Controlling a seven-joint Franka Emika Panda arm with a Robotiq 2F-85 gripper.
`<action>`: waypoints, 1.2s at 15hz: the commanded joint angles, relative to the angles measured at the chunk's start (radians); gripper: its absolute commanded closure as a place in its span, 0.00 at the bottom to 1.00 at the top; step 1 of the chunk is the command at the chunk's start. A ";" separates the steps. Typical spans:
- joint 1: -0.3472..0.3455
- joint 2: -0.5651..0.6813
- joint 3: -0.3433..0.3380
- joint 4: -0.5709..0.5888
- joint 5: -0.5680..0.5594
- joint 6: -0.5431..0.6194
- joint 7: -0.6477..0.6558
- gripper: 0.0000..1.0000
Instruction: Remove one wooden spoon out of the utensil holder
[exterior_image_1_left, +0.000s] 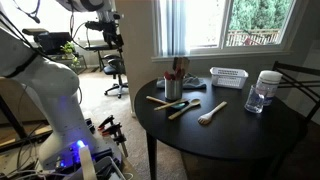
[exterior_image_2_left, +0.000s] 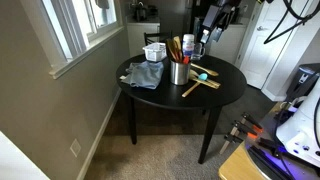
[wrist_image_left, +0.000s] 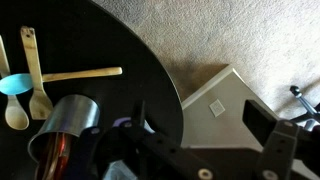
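The utensil holder (exterior_image_1_left: 173, 88) stood upright on the round black table (exterior_image_1_left: 245, 135), left of its centre in an exterior view, with wooden spoons (exterior_image_1_left: 177, 68) rising out of its top. In the wrist view it sat at the lower left (wrist_image_left: 65, 125), seen from above. Loose wooden utensils (exterior_image_1_left: 185, 108) lay flat on the tabletop just beside it, and a blue spoon (exterior_image_2_left: 200, 73) lay near its base. Further out you had a grey cloth (exterior_image_2_left: 145, 75), a white slatted basket (exterior_image_1_left: 228, 77) and a clear jar (exterior_image_1_left: 262, 92). Your gripper (wrist_image_left: 150, 150) filled the bottom of the wrist view as dark shapes, and its fingers were apart. Beige carpet (exterior_image_2_left: 160, 155) covered the floor, a window (exterior_image_1_left: 255, 22) lit the upper right, and an office chair (exterior_image_1_left: 116, 72) stood behind.
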 joint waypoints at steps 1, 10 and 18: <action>0.001 0.001 -0.002 0.002 -0.002 -0.003 0.001 0.00; -0.030 -0.028 -0.038 -0.013 0.012 0.021 0.024 0.00; -0.221 0.163 -0.260 0.118 0.043 0.106 0.018 0.00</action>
